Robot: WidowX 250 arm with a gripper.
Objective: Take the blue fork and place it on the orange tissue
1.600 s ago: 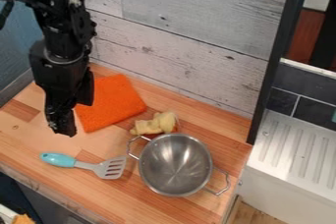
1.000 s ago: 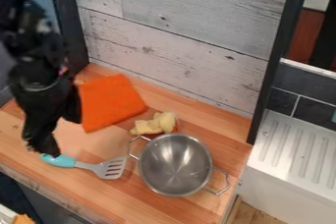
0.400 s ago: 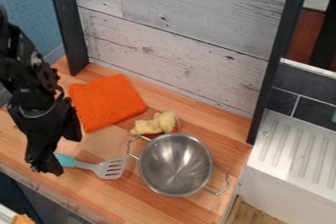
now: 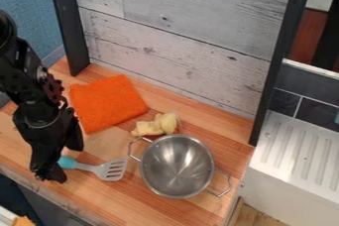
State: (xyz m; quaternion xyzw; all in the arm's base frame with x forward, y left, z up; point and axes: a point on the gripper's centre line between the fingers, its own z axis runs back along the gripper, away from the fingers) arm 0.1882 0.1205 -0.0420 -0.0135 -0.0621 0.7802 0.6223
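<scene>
My gripper point(image 4: 61, 166) hangs low at the left of the counter, over the handle end of a spatula point(image 4: 110, 169) with a light blue handle and a grey slotted head. The gripper covers the outer part of that handle; whether it touches it I cannot tell. No fork can be made out, and the spatula is the blue-handled utensil here. Behind it, an orange cloth point(image 4: 107, 102) lies flat on the wood, a little apart from the gripper and the spatula.
A steel pot point(image 4: 176, 165) with two wire handles stands right of the spatula head. Pale yellow pieces point(image 4: 156, 125) lie between pot and cloth. A plank wall point(image 4: 179, 31) bounds the back, and a dark post point(image 4: 69, 27) rises at the back left.
The gripper has moved left and down from beside the cloth to the spatula's handle. Spatula, pot and yellow pieces have stayed put.
</scene>
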